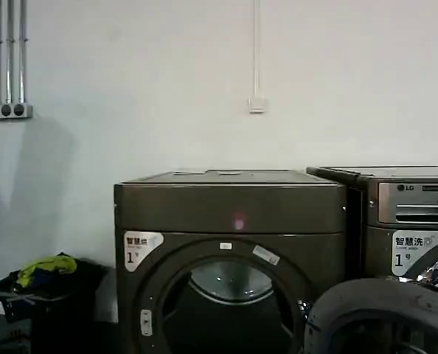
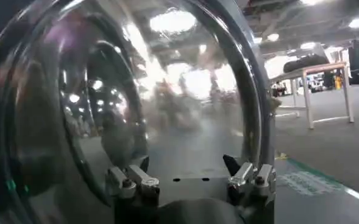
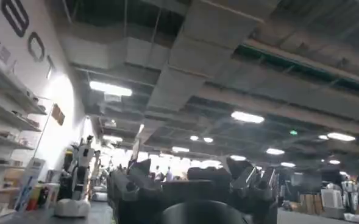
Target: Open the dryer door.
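Note:
The dryer (image 1: 230, 210) is a dark bronze-grey front-loader with a small pink light and a white "1" sticker. Its round opening (image 1: 230, 302) is uncovered and the steel drum shows inside. The dryer door (image 1: 381, 313) hangs swung out to the lower right, dark grey back side toward me. In the left wrist view the dryer door (image 2: 136, 91) is very close, with its chrome ring and tinted glass. My left gripper (image 2: 188, 165) is open just in front of that glass, holding nothing. My right gripper (image 3: 182, 173) is open and empty, pointing up at the ceiling.
An LG-marked machine (image 1: 411, 214) stands right beside the dryer on the right. A dark basket of clothes (image 1: 46, 284) sits on the floor at the left by the white wall. A white table (image 2: 307, 79) stands across open floor behind the door.

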{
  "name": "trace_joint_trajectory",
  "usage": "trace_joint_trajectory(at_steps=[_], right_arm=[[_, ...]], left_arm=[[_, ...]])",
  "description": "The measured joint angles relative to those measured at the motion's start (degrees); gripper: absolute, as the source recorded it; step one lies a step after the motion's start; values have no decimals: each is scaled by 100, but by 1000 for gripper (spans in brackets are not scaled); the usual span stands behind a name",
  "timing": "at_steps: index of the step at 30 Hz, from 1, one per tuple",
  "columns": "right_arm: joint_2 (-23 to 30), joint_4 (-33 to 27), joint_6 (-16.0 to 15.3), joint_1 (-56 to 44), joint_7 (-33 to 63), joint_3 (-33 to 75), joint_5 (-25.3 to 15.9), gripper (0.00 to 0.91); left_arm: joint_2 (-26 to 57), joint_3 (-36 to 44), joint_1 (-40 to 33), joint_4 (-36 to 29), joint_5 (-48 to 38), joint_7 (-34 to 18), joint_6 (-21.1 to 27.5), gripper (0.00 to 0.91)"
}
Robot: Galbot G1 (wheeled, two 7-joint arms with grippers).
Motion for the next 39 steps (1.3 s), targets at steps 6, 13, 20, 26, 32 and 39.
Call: trace_joint_trajectory(at_steps=[6, 13, 20, 26, 32, 39], right_arm=[[-24, 0, 2, -15, -16, -39, -3, 907], [-35, 1, 2, 11, -26, -84, -51, 907], [-40, 31, 7, 76, -37, -161, -92, 907], [-32, 110, 16, 156, -48, -278, -163, 907], [-77, 111, 18, 172, -63, -317, -167, 907], [-153, -74, 76, 154, -112, -249, -267, 907]], left_arm=[[260, -83, 119, -232, -23, -48, 95, 907], [900, -339, 343, -884, -127, -172, 332, 907], [1801, -806, 799, -1888, -226, -550, 925, 907], [2630, -1529, 1378, -2640, -613, -654, 1633, 907], [3311, -2372, 2066, -3195, -451, -937, 1518, 907], [3834, -3524, 3069, -3547, 124, -1430, 1711, 907]])
